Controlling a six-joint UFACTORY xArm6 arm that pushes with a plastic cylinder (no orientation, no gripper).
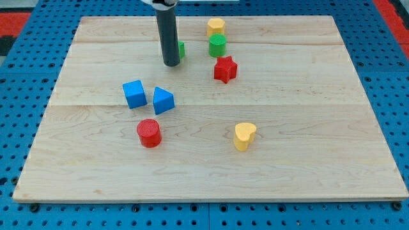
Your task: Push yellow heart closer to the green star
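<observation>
my tip [170, 64] sits at view's top, touching or hiding most of a green block [181, 50], shape unclear; no claw, just a rod. yellow heart [245, 135] lies well apart toward view's bottom right, below the red star [225, 69]

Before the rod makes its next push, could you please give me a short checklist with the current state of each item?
1. Yellow heart in sight and standing free on the board: ok.
2. Green star located: cannot tell; only a green sliver shows behind the rod, shape hidden.
3. My tip placed behind the heart for a push: not ok; it is near the view's top, left of the heart.
4. Straight line from heart to that green block free of others: ok; the red star sits to its right, the blue blocks to its left.
5. Heart away from the board's edge: ok.
</observation>
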